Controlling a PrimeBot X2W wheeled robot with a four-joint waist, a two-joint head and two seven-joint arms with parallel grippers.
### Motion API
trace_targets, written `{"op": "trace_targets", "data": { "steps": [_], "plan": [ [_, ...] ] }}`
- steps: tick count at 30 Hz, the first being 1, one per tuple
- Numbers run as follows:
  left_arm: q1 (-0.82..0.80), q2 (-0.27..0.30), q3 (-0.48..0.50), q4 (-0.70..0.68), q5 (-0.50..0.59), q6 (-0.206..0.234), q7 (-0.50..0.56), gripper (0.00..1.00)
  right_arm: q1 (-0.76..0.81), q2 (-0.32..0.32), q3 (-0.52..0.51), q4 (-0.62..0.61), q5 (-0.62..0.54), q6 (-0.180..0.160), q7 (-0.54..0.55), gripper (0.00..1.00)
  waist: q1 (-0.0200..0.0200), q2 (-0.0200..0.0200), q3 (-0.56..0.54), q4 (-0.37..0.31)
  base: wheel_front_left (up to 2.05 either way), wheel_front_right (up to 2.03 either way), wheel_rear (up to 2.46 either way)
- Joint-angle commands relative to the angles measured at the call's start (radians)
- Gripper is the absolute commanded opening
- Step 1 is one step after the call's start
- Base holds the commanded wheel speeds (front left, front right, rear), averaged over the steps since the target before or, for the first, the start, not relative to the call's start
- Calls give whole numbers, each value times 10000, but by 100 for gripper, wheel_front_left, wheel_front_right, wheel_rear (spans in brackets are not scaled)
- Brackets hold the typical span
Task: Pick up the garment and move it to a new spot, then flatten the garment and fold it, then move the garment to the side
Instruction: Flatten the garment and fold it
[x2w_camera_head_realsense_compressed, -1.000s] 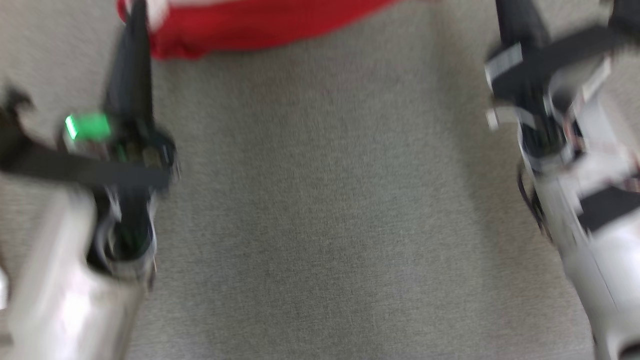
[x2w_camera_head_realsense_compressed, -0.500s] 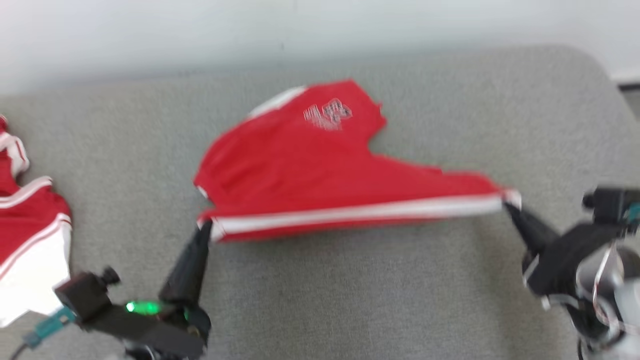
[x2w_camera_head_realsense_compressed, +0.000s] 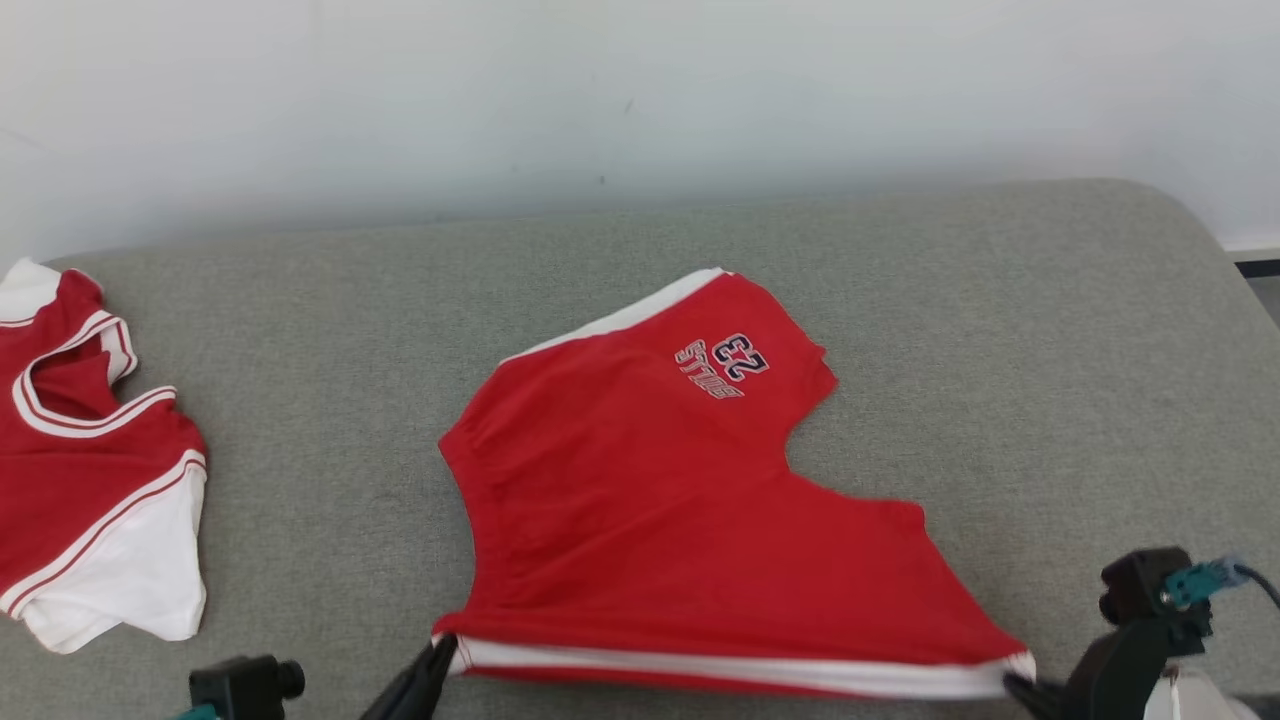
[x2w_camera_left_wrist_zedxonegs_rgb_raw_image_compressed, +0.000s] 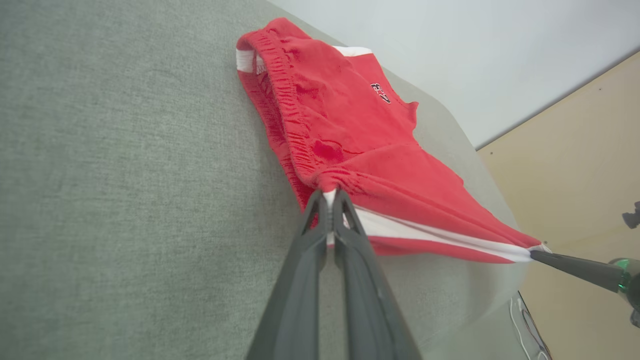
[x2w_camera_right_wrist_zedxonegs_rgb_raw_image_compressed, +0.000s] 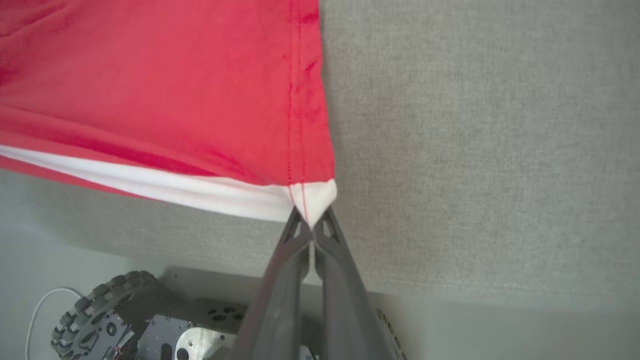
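The garment (x2w_camera_head_realsense_compressed: 660, 520) is a pair of red shorts with a white side stripe and a "23" print, spread on the grey cushion (x2w_camera_head_realsense_compressed: 330, 400). Its near edge is stretched taut and slightly raised between both grippers. My left gripper (x2w_camera_head_realsense_compressed: 440, 655) is shut on the near left corner at the waistband, seen close in the left wrist view as the left gripper (x2w_camera_left_wrist_zedxonegs_rgb_raw_image_compressed: 329, 192) pinching gathered red fabric (x2w_camera_left_wrist_zedxonegs_rgb_raw_image_compressed: 350, 130). My right gripper (x2w_camera_head_realsense_compressed: 1012, 682) is shut on the near right white corner; in the right wrist view the right gripper (x2w_camera_right_wrist_zedxonegs_rgb_raw_image_compressed: 310, 220) pinches the white tip of the garment (x2w_camera_right_wrist_zedxonegs_rgb_raw_image_compressed: 175, 90).
A second red and white jersey (x2w_camera_head_realsense_compressed: 90, 480) lies at the cushion's far left. A pale wall (x2w_camera_head_realsense_compressed: 640, 100) rises behind the cushion. The cushion's near edge runs just under the stretched hem, and my wheeled base (x2w_camera_right_wrist_zedxonegs_rgb_raw_image_compressed: 100, 310) sits below it.
The head camera has swung up, from a blurred view of bare cushion to the whole garment. Both grippers keep their hold on the near corners, with the hem still stretched between them.
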Motion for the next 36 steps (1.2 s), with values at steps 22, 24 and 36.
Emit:
{"op": "trace_targets", "data": {
  "steps": [22,24,36],
  "plan": [
    [-163,-329,-249,-1242,-708,496,1026,0,-483,-585,-466,-1847,-294,-38,921,0,1,1,443,841,0,0,0],
    [-618,-529,-194,-938,-591,440,893,0,-1164,-843,-182,-1294,-316,-36,603,0,1,1,559,863,0,0,0],
    [-3283,-1441,-448,1335,647,557,307,0,-5751,-1904,2006,3077,-285,-38,-1519,0,1,1,1557,1340,0,0,0]
  ]
}}
